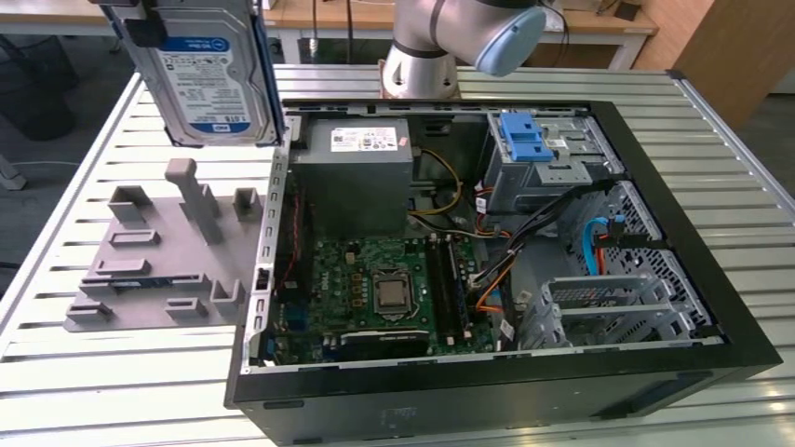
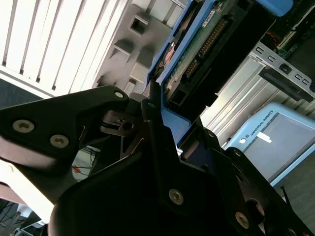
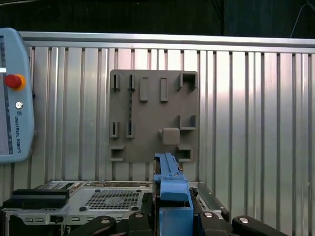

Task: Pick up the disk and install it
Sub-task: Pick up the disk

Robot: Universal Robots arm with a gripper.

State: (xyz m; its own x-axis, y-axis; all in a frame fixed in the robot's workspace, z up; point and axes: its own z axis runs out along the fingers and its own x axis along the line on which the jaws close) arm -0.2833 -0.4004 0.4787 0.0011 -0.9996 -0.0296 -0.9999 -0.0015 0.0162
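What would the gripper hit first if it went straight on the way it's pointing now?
Probably the grey holder plate on the table. The gripper, shut on the disk, points down at it with nothing visible between; the disk's edge would likely touch first. Depth is hard to judge.

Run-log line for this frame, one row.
gripper: shut on disk | disk: held in air, off grey fixture plate, outside PC case | install: not done
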